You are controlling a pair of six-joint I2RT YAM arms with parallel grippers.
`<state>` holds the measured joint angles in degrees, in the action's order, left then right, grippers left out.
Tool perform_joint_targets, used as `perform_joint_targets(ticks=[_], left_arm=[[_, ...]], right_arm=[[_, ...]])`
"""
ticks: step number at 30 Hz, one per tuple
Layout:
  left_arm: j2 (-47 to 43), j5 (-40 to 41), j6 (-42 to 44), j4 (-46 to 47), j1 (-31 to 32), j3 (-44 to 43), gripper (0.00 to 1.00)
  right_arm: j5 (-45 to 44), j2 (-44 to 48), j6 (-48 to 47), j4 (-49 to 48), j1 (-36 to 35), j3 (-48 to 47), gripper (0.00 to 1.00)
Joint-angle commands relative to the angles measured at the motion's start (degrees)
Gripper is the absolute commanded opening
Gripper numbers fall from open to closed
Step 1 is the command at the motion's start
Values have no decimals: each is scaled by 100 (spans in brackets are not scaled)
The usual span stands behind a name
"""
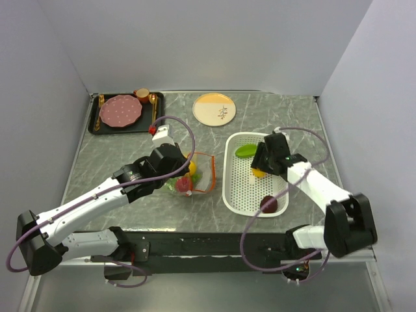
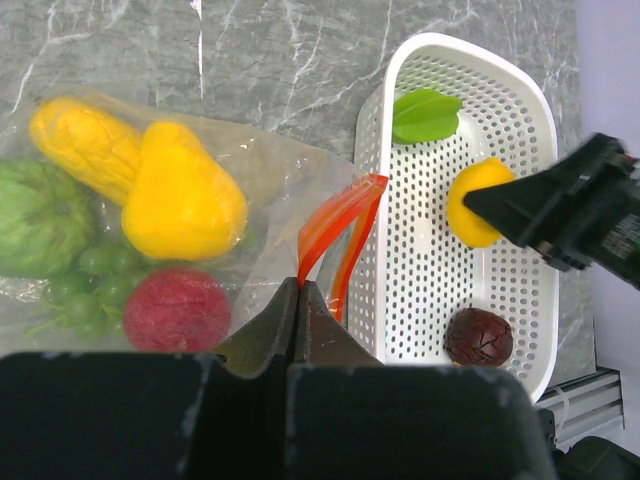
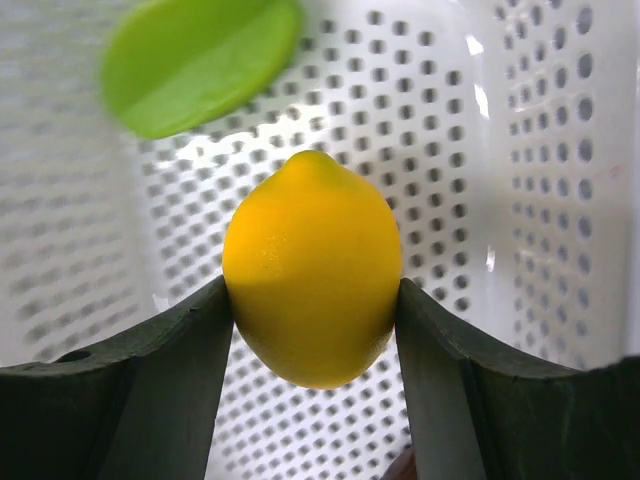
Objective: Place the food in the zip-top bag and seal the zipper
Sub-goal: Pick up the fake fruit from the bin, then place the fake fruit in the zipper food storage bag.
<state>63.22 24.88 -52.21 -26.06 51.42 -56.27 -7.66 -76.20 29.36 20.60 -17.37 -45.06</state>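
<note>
The clear zip-top bag (image 2: 275,175) lies left of the white basket (image 2: 420,285). It holds yellow pieces (image 2: 180,205), a red ball (image 2: 175,308), green grapes (image 2: 85,275) and a green leafy piece (image 2: 35,220). My left gripper (image 2: 300,287) is shut on the bag's orange-red zipper (image 2: 335,225), holding the mouth up. In the basket (image 1: 237,195), my right gripper (image 3: 315,290) is shut on a yellow lemon (image 3: 312,265), both fingers touching its sides. A green leaf (image 3: 195,60) lies beyond it. A dark maroon ball (image 1: 268,204) rests at the basket's near end.
A black tray (image 1: 97,123) at the back left carries a pink scalloped plate (image 1: 120,110) and a small cup (image 1: 142,95). A round orange-and-white plate (image 1: 215,108) sits at the back centre. Grey walls close in the table on three sides.
</note>
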Motion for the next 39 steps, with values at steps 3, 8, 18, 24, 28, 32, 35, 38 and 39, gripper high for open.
perform_joint_targets(ticks=[3, 8, 18, 24, 28, 32, 35, 38, 39], left_arm=[[-65, -1, 52, 154, -27, -50, 1], [-12, -54, 114, 198, -35, -95, 1], [-64, -1, 61, 233, -27, -77, 1], [-3, -27, 70, 251, -27, -121, 1], [-20, -89, 18, 321, -27, -68, 1], [-73, -115, -26, 339, -27, -33, 1], [-134, -168, -18, 392, -27, -16, 1], [-170, -98, -9, 252, -35, -120, 1], [-196, -54, -18, 199, -27, -147, 1]], right_arm=[[940, 1124, 474, -381, -74, 138, 40], [1863, 1415, 447, -618, -83, 76, 40], [2805, 1468, 764, -1155, -1249, -328, 40], [2893, 1196, 1009, -1462, -1814, -267, 40], [3042, 801, 1106, -1463, -1990, -442, 40], [3209, 292, 1159, -1760, -2192, -574, 41], [3324, -121, 1194, -1972, -2262, -828, 41], [3349, -507, 1072, -1998, -2377, -1257, 43], [3420, -623, 1045, -2007, -2403, -1373, 44]])
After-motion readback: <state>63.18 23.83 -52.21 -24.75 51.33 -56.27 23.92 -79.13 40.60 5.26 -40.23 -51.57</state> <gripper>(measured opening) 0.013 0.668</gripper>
